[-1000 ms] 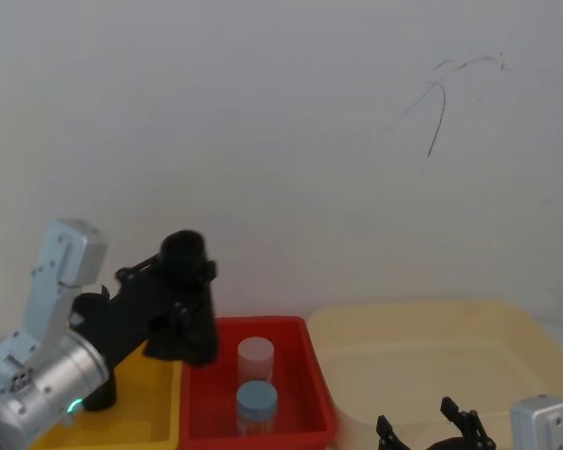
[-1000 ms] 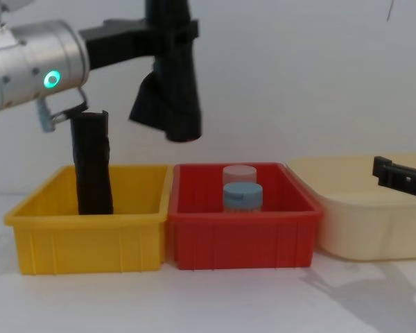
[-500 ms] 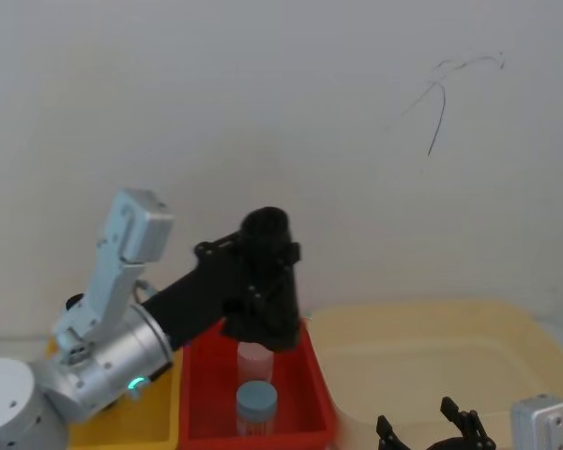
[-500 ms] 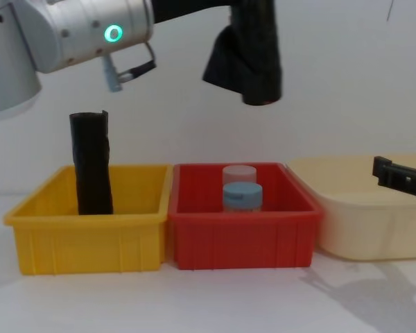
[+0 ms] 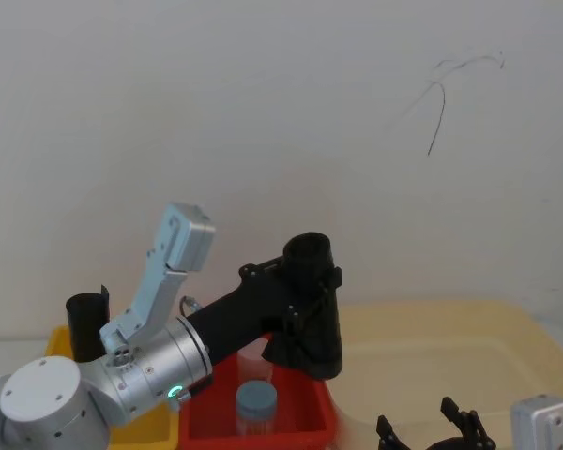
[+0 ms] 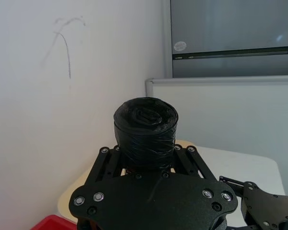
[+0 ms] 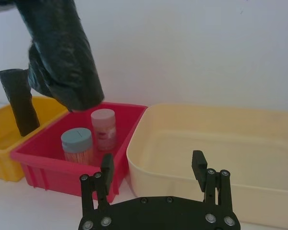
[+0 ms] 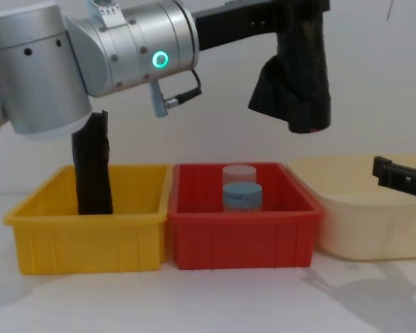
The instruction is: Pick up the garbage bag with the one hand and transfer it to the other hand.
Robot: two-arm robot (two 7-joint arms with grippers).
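My left gripper (image 5: 305, 279) is clamped on the upper end of the garbage bag (image 8: 298, 76). The bag hangs upright from the gripper in the air, flared end down. The red bin (image 8: 243, 243) sits below the bag, clear of it. My right gripper (image 7: 153, 167), fingers spread, is lower and to the right, facing the cream tub (image 7: 221, 143), well apart from the bag.

You have bright, even light, flat on the white wall (image 5: 263, 112) behind the left gripper (image 5: 302, 281). Soft grey shadows lie on the table (image 8: 360, 288) below the right gripper (image 8: 394, 176). The green ring light (image 8: 158, 60) glows behind the left gripper, and the garbage bag (image 7: 62, 52) in its grip shows a faint sheen.
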